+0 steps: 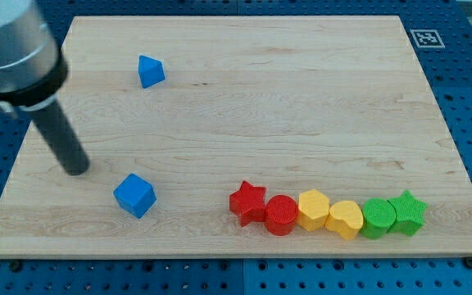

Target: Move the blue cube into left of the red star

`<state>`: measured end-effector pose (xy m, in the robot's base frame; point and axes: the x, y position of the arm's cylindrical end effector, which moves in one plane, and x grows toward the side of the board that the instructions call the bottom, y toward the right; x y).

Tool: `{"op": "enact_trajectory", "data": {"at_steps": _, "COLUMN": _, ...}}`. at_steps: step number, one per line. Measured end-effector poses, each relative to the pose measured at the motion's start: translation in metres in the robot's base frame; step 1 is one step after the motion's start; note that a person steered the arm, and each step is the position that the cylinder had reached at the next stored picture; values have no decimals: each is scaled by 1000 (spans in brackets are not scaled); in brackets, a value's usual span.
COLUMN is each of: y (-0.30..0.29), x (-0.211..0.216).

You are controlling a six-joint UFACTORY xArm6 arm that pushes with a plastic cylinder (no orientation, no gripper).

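Note:
The blue cube (134, 195) lies on the wooden board at the view's lower left. The red star (247, 202) lies to its right, at the left end of a row of blocks near the view's bottom edge. My tip (75, 169) rests on the board up and to the left of the blue cube, a short gap away, not touching it. The rod rises from it toward the view's top left.
A red cylinder (281, 215), a yellow hexagon (313, 210), a yellow heart (345, 219), a green cylinder (378, 217) and a green star (407, 212) continue the row rightward. A blue triangular block (150, 71) lies near the top left. The board (301, 98) sits on a blue pegboard.

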<state>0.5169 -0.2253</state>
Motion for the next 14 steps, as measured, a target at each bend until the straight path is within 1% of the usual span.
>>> {"op": "enact_trajectory", "data": {"at_steps": 1, "y": 1, "x": 20}}
{"op": "enact_trajectory", "data": {"at_steps": 3, "y": 61, "x": 48}}
{"op": "enact_trajectory", "data": {"at_steps": 4, "y": 94, "x": 51}}
{"op": "enact_trajectory", "data": {"at_steps": 5, "y": 110, "x": 51}}
{"op": "enact_trajectory", "data": {"at_steps": 6, "y": 98, "x": 50}}
{"op": "enact_trajectory", "data": {"at_steps": 7, "y": 103, "x": 37}}
{"op": "enact_trajectory", "data": {"at_steps": 9, "y": 156, "x": 38}}
{"op": "enact_trajectory", "data": {"at_steps": 11, "y": 158, "x": 52}}
{"op": "enact_trajectory", "data": {"at_steps": 12, "y": 166, "x": 63}}
{"op": "enact_trajectory", "data": {"at_steps": 13, "y": 186, "x": 69}}
{"op": "enact_trajectory", "data": {"at_steps": 14, "y": 178, "x": 64}}
